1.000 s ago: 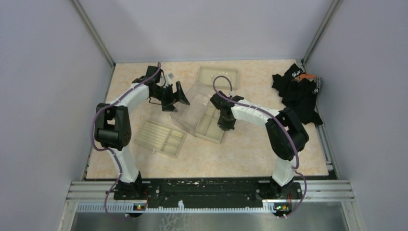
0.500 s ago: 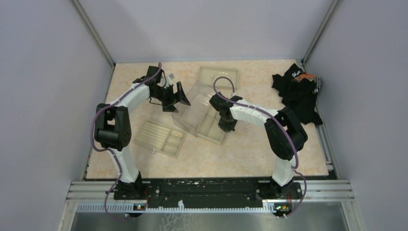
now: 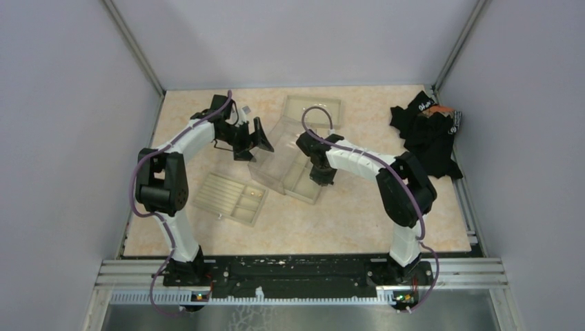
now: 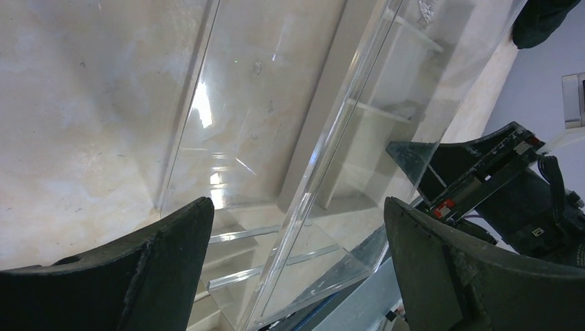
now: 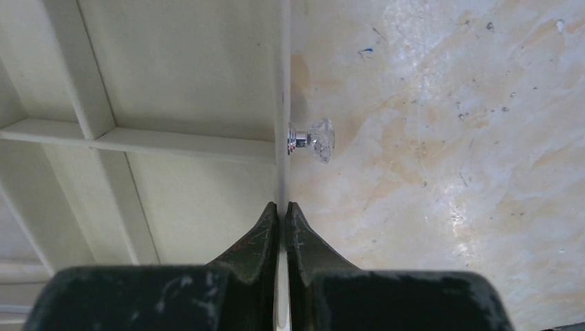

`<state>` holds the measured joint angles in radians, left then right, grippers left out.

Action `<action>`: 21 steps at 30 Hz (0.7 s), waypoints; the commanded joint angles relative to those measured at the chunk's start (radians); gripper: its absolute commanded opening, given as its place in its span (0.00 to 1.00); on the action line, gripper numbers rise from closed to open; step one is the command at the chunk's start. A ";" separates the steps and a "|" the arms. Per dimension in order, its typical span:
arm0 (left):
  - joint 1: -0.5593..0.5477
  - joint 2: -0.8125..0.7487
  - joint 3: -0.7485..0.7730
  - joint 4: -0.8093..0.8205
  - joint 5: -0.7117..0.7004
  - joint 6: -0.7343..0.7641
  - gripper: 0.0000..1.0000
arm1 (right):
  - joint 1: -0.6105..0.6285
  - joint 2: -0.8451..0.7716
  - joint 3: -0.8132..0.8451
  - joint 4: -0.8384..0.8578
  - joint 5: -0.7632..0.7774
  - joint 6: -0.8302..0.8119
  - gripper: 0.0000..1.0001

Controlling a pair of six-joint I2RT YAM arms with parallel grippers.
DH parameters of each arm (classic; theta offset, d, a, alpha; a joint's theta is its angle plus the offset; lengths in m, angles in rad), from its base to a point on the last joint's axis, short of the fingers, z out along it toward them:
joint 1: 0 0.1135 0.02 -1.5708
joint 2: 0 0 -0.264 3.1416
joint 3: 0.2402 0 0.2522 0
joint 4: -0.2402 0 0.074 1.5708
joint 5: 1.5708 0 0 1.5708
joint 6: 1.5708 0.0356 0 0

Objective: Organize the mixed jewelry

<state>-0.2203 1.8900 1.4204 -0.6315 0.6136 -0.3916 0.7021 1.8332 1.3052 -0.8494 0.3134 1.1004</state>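
Note:
My right gripper [image 5: 281,207] is shut on the thin front wall of a beige compartmented tray [image 5: 172,76], just below its crystal knob [image 5: 314,139]. From above, that gripper [image 3: 321,178] sits at the right edge of the same tray [image 3: 298,181], which lies partly under a clear acrylic case [image 3: 274,157]. My left gripper [image 3: 254,138] hangs wide open at the case's left end, tilted over it. Between its fingers [image 4: 172,255] I see only the clear case [image 4: 276,103], not touched. The mixed jewelry does not show plainly in any view.
A second beige divided tray [image 3: 231,198] lies at the front left, and a shallow one [image 3: 314,109] at the back. A black cloth heap [image 3: 428,134] sits against the right wall. Walls enclose the table on three sides.
My right arm has shifted slightly left and away, sliding the gripped tray a little further under the clear case. The left arm has stayed still.

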 commanded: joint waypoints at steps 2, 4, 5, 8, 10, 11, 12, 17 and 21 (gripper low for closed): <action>-0.012 -0.040 -0.001 0.006 0.038 0.003 0.99 | 0.025 0.034 0.096 0.043 0.015 -0.017 0.00; -0.016 -0.041 -0.003 0.010 0.041 0.001 0.99 | 0.026 0.048 0.114 0.067 -0.003 -0.023 0.00; -0.018 -0.042 -0.004 0.011 0.040 0.000 0.99 | 0.026 0.055 0.123 0.081 -0.012 -0.025 0.00; -0.024 -0.041 -0.006 0.014 0.043 -0.003 0.99 | 0.026 0.076 0.150 0.119 -0.037 -0.050 0.00; -0.028 -0.042 -0.008 0.015 0.042 -0.004 0.99 | 0.026 0.066 0.142 0.164 -0.070 -0.071 0.00; -0.028 -0.043 -0.008 0.014 0.040 -0.004 0.99 | 0.026 0.048 0.123 0.200 -0.087 -0.083 0.02; -0.028 -0.043 -0.007 0.014 0.035 -0.004 0.99 | 0.026 0.021 0.093 0.244 -0.104 -0.092 0.15; -0.028 -0.046 0.002 0.004 0.023 0.004 0.99 | -0.001 -0.165 -0.121 0.435 -0.140 -0.106 0.47; -0.028 -0.040 0.017 0.000 0.024 0.014 0.99 | -0.046 -0.291 -0.249 0.498 -0.148 -0.120 0.46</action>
<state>-0.2405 1.8812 1.4200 -0.6304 0.6186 -0.3912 0.6979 1.6909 1.1316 -0.4950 0.1806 1.0054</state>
